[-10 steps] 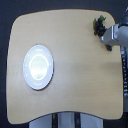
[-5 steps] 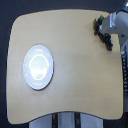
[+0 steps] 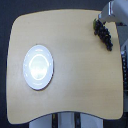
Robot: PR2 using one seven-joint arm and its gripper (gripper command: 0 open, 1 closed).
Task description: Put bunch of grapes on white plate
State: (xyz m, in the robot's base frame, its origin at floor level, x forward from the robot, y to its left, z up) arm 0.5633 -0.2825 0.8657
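Bunch of grapes (image 3: 103, 34): small dark purple-black cluster, elongated, lying on the bench just below the hand, close to the edge on the exterior view's right. A touch of green shows at its upper end, the end nearest the hand. Single grapes blur together; their count cannot be made out.

Hand (image 3: 101, 19): grey-white, entering from the top corner on the exterior view's right, largely cut off by the frame. Its fingertips are not distinguishable at this resolution. Whether it is spread, closed or pinching the stem end of the grapes cannot be told; its lower edge meets the top of the cluster, but contact is unclear.

White plate (image 3: 38, 67): round, glossy, raised rim, bright sheen at the centre. Well apart from the hand, across the bench toward the exterior view's left and lower in the frame. Nothing lies on it; the grapes are not on it.

Bench (image 3: 75, 85): pale wooden top with rounded corners, filling most of the view against a dark surround. Its near edge curves inward at the bottom of the frame.

Below that edge, pale upright parts (image 3: 66, 120) are cut off and too blurred to identify.
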